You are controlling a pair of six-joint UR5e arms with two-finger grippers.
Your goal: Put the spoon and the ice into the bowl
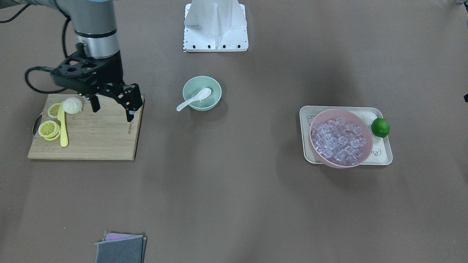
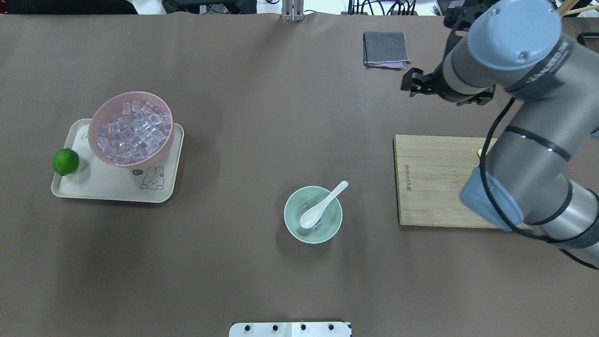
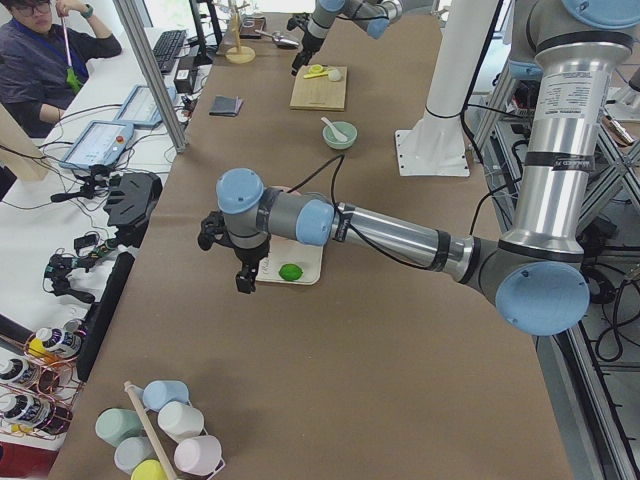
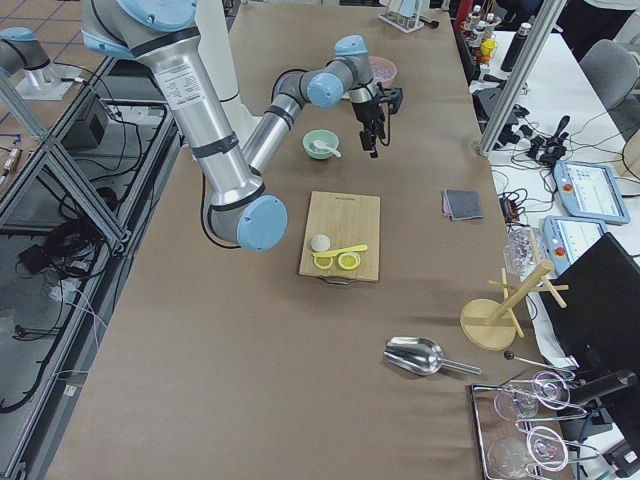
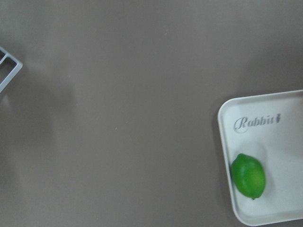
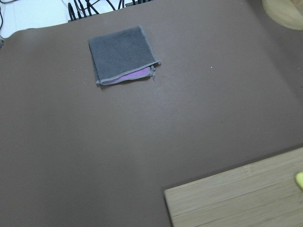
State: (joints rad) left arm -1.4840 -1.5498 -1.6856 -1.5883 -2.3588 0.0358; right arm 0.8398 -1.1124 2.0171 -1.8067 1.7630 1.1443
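On a brown table (image 1: 234, 204), a rectangular pale wooden cutting board (image 1: 98, 138) bearing round yellow lemon slices (image 1: 48, 129), with a yellow plastic knife (image 1: 63, 128) just beside them and a white steamed bun (image 1: 72, 105) at the knife's far end. Well apart, a cream rectangular tray (image 1: 382, 152) under a large round pink bowl (image 1: 342, 164), with a green lime (image 1: 380, 127) at the tray's rim, beside the bowl. Near the table's border, a folded grey cloth (image 1: 120, 249) over a purple layer.

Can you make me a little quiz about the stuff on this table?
1. True or false: the spoon has its scoop inside the green bowl.
2. What sits on the tray beside the pink bowl? A) a lime B) a banana C) a cup
3. What colour is the knife on the cutting board?
Key: 1 true; 2 A; 3 yellow.
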